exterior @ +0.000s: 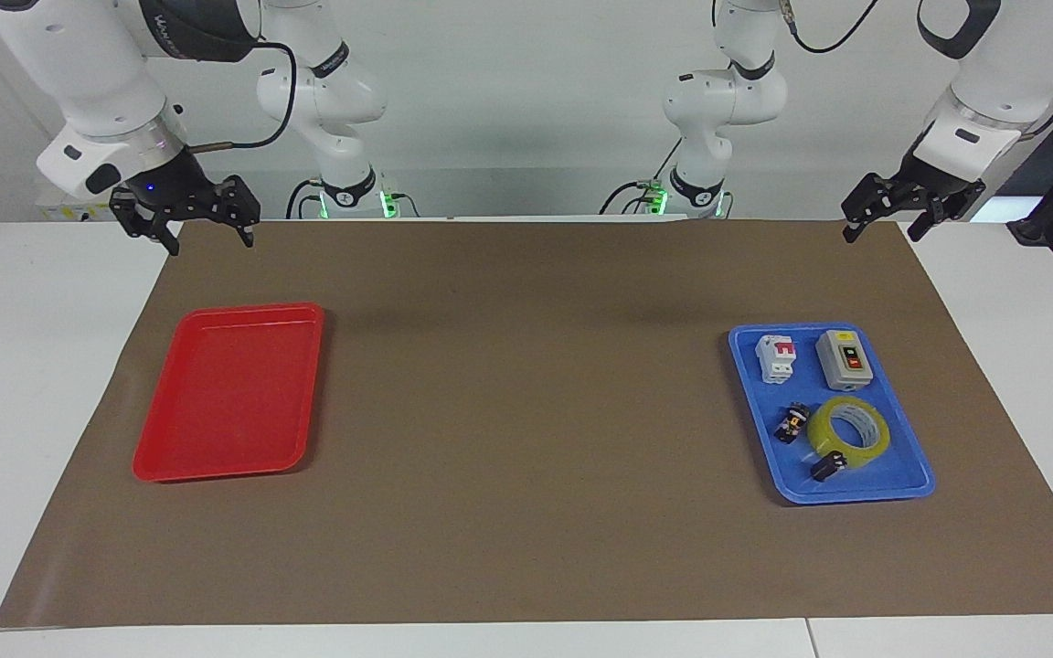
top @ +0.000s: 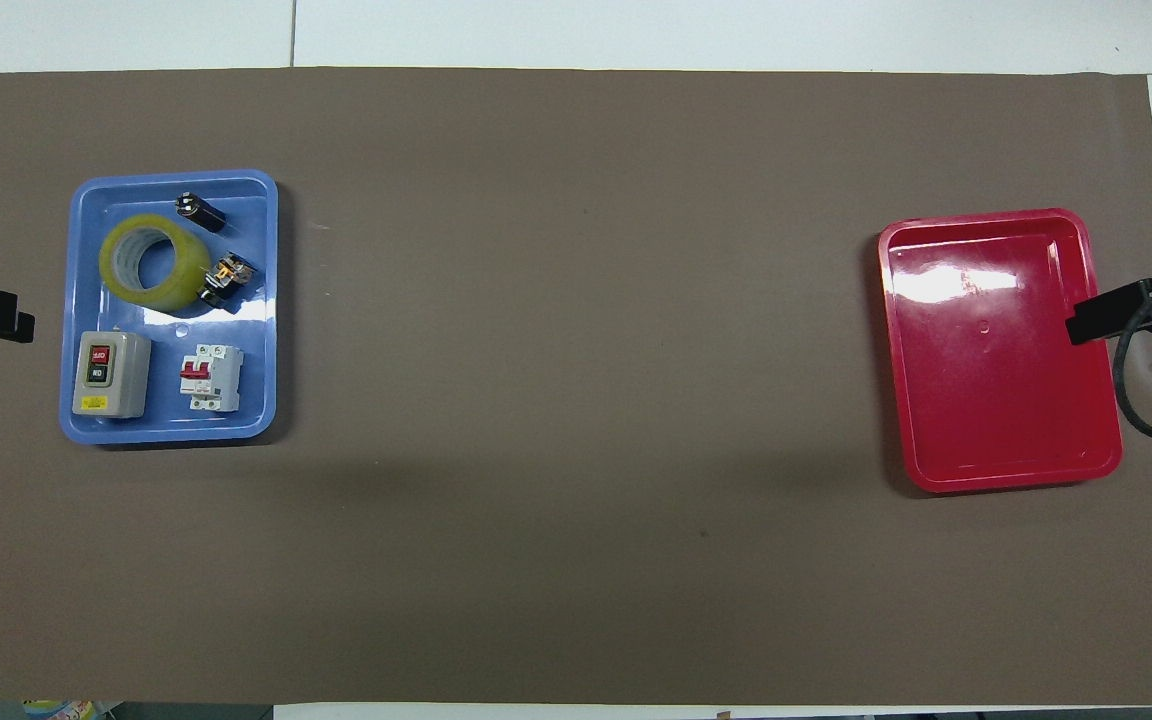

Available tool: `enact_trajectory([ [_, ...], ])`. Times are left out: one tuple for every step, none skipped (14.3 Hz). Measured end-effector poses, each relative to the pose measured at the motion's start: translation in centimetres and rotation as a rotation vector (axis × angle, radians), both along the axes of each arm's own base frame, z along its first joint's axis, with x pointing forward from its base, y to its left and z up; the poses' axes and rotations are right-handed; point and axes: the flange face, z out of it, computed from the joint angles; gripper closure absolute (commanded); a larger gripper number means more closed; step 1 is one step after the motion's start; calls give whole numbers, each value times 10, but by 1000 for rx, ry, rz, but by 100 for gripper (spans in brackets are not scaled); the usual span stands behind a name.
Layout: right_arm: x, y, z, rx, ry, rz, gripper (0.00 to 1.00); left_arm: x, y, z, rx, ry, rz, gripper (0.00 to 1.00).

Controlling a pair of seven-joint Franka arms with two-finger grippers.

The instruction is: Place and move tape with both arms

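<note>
Waiting wide open at upper right, left gripper needed a move across, then down onto tape in blue tray, avoiding black parts; right gripper waited open too.

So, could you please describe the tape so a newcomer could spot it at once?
Find the blue tray at the left arm's end of the table. The tape lies flat in its half farther from the robots, beside two small black parts: the only yellow ring there.

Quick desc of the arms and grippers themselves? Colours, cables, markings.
Both arms: white rounded shells, grey-black joint bands, black cables looping off them, green lights at the bases. Left gripper and right gripper: black, skeletal, two-finger. The right shows a small blue light and dark lettering on its upper link.
</note>
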Motion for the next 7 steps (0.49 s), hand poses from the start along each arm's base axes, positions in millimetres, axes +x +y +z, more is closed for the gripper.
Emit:
enact_trajectory([
  [0, 0, 0, 0, 0, 0, 0, 1, 0, 1, 0, -7, 2, 0],
  [0, 0, 0, 0, 0, 0, 0, 1, 0, 1, 0, -13, 2, 0],
  [0, 0, 0, 0, 0, 0, 0, 2, 0, 1, 0, -17, 3, 0],
  [0, 0, 0, 0, 0, 0, 0, 3, 0, 1, 0, -22, 3, 0],
  [0, 0, 0, 0, 0, 0, 0, 6, 1, -1, 0, -30, 5, 0],
  [0, 0, 0, 0, 0, 0, 0, 11, 3, -5, 1, -36, 8, 0],
  [0, 0, 0, 0, 0, 0, 0, 17, 4, -11, 1, -43, 12, 0],
])
